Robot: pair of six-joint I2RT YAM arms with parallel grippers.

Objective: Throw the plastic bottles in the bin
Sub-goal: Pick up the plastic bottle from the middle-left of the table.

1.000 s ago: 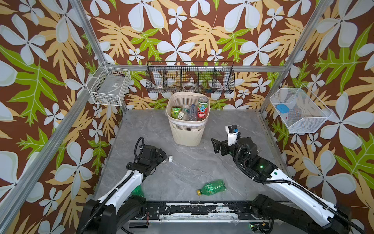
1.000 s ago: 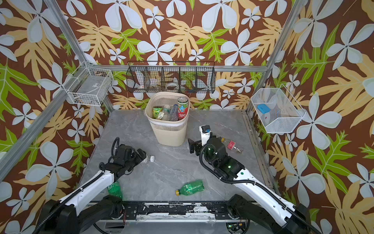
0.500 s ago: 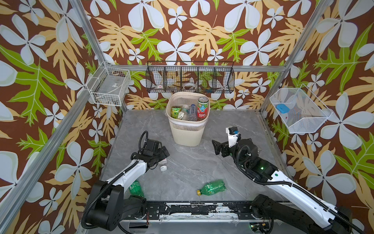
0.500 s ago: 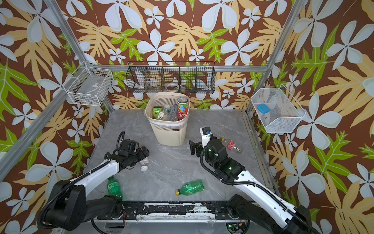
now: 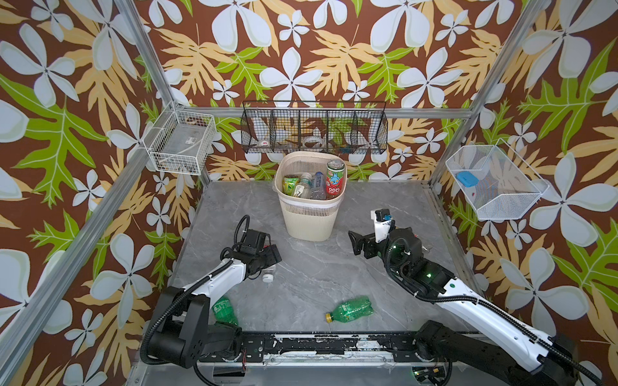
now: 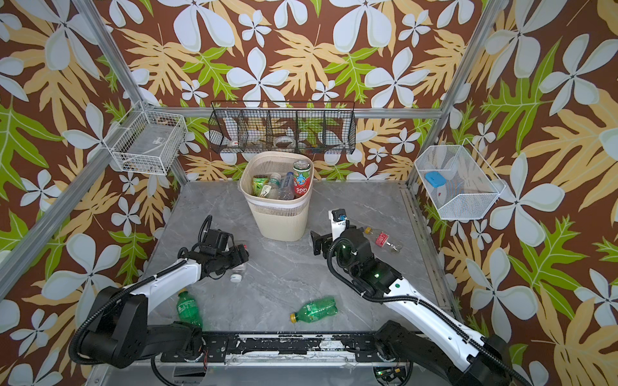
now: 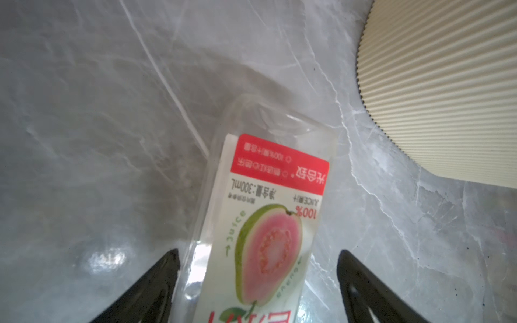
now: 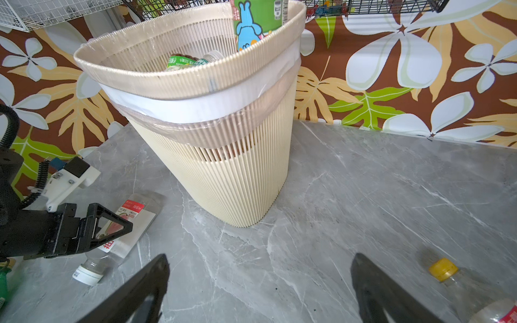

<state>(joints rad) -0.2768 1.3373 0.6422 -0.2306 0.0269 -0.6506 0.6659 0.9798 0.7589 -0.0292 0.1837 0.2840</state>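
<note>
The beige bin stands at the back middle of the table with several plastic bottles in it. A clear bottle with a guava label lies left of the bin, its white cap pointing to the front. My left gripper straddles it, open, with a gap on one side. My right gripper hangs open over bare table, facing the bin. Two green bottles lie near the front. A clear red-labelled bottle lies behind the right arm.
On the back wall hangs a black wire basket. White wire baskets hang on the left wall and the right wall. The arms' black base rail runs along the front edge.
My left gripper has swung in toward the bin and come down over the guava-label bottle, its jaws narrowing. The right arm has hardly moved.
</note>
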